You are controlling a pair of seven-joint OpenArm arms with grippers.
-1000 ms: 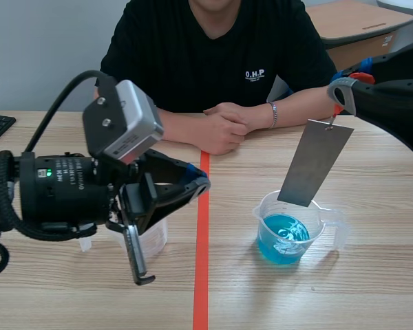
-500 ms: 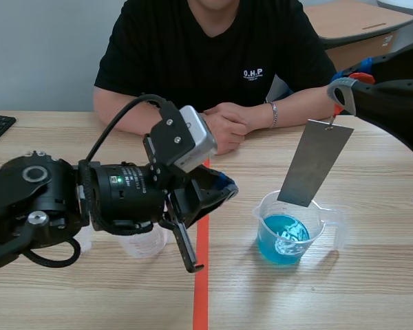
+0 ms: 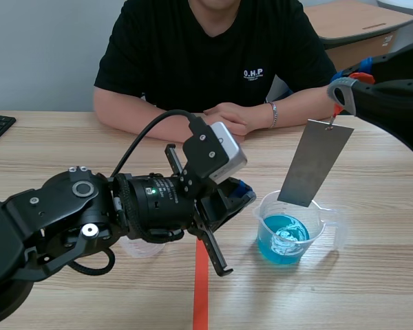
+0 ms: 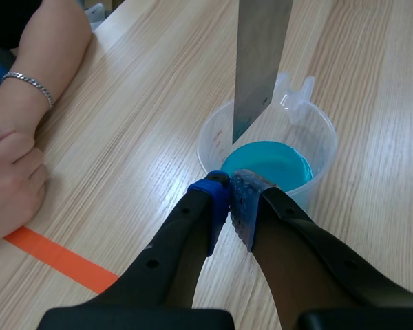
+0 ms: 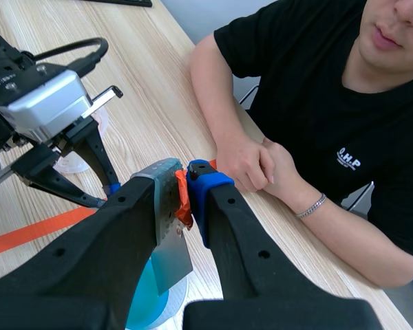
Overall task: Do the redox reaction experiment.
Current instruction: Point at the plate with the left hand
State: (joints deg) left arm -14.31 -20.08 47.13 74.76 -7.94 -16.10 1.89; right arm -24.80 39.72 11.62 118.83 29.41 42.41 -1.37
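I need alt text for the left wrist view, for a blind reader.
The shut left gripper points at a clear beaker of blue liquid; a grey metal plate hangs over it. A person's hand rests on the table nearby.

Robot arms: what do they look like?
Both are black and chunky. The left arm has round joints with silver bolts, a small green light, a silver-grey camera box and a looping black cable. The left gripper and right gripper each have two thick fingers tipped with dotted pads, one blue, one grey-green.
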